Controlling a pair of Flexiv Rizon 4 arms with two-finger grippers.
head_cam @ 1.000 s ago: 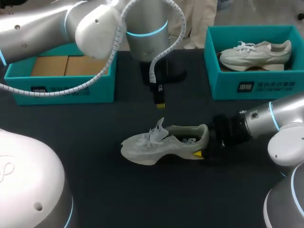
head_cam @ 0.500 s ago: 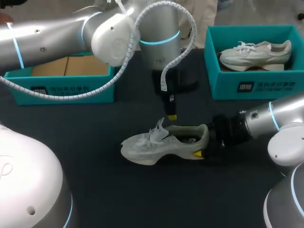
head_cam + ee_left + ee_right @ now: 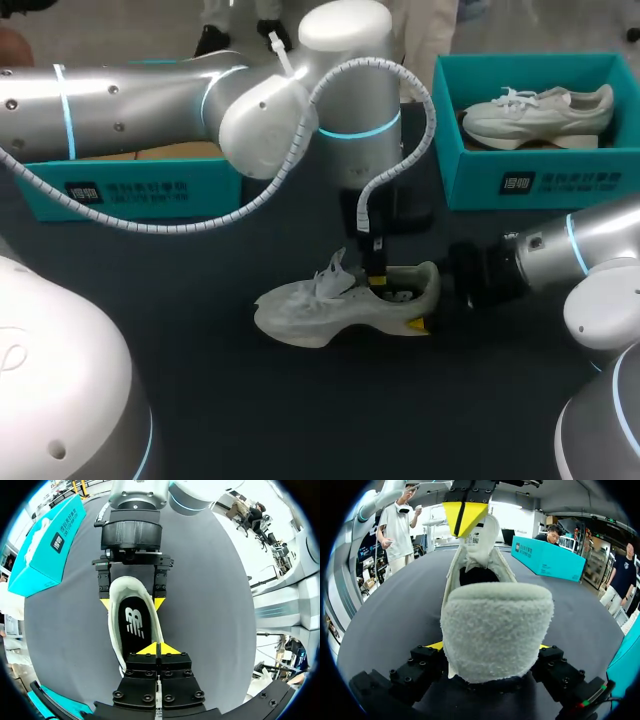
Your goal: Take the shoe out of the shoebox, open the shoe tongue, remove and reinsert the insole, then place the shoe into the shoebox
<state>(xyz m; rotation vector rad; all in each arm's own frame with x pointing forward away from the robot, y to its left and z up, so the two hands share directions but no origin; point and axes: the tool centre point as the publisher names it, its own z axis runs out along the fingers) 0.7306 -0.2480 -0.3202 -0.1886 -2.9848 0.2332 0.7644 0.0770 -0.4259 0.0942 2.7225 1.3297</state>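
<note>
The step in hand, as I judge it, is the removal of the insole. The shoe (image 3: 340,300) is already out of its box and lies on its sole on the dark table (image 3: 250,420). Its tongue (image 3: 332,272) stands up and the mouth of the shoe is open.

The right claw (image 3: 132,603) is clamped on the heel. One yellow tip presses on each side of the heel, and the padded collar rises directly in front of its fingers. The toe points away from this claw.

The left claw (image 3: 159,649) hangs over the mouth of the shoe with its two yellow tips pressed together and nothing between them. The black insole (image 3: 134,627) lies flat inside the shoe, just under and ahead of these tips. In the head view the tips are at the rim of the opening, just behind the tongue. I cannot tell whether they touch the insole.

For the next move, I think the left claw must part its fingers, go down to the edge of the insole, pinch it and pull it up. Meanwhile the right claw holds the heel firm.

The empty teal shoebox (image 3: 130,185) stands well apart from both claws.
</note>
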